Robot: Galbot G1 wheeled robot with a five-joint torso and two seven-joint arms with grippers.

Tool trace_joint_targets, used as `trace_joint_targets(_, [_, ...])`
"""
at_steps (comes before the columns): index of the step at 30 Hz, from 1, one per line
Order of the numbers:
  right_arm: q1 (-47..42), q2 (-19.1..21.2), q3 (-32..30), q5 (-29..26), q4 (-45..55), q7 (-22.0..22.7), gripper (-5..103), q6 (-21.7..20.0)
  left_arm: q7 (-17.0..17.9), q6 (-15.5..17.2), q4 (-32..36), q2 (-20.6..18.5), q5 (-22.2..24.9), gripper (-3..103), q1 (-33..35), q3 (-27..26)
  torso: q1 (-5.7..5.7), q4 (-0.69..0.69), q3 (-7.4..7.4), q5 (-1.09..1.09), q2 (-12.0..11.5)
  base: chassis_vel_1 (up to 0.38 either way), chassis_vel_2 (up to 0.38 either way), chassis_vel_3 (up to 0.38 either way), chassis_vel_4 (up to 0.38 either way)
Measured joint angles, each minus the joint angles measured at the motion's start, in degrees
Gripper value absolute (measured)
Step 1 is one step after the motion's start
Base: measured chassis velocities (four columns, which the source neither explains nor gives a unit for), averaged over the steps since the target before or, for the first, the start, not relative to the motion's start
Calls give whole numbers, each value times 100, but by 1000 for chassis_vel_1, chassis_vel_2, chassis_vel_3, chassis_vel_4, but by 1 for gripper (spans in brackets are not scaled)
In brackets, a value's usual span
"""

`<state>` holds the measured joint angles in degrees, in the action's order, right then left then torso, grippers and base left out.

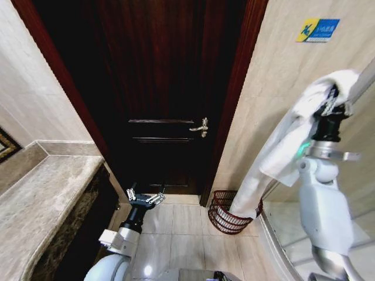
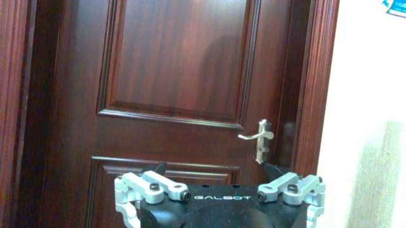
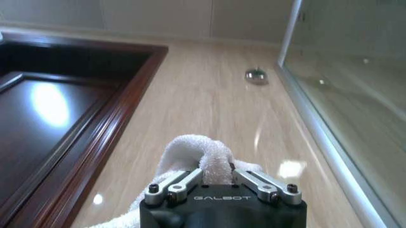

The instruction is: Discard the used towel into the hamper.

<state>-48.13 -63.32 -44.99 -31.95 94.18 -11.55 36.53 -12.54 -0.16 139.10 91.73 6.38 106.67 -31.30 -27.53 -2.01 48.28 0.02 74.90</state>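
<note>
One towel (image 1: 281, 146) hangs from the right tool (image 1: 333, 100), clamped shut on it high above the hamper (image 1: 225, 213), so lowering and release seem next, while the left tool (image 1: 145, 198) idles open near the door (image 1: 170, 88)

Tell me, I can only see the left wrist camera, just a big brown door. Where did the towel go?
Observer: The right gripper holds the white towel up high beside the wall.
Operator: Is the basket near it?
Observer: Yes, the hamper stands on the floor by the door frame, and the towel's bottom end hangs down at its rim.
Operator: What is my arm doing?
Observer: The left gripper is open, low in front of the door, holding nothing.
</note>
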Motion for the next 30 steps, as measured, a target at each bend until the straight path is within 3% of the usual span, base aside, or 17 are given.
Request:
trace_joint_targets(12, [-705, -329, -127, 124, 55, -56, 5, 182, 0, 0, 0, 0, 0, 100, 0, 0, 0, 0, 0, -3, 0, 0, 0, 0, 0])
trace_joint_targets(30, [-1093, -688, 107, 267, -465, -277, 5, 607, 0, 0, 0, 0, 0, 100, 1, 0, 0, 0, 0, -1, 0, 0, 0, 0, 0])
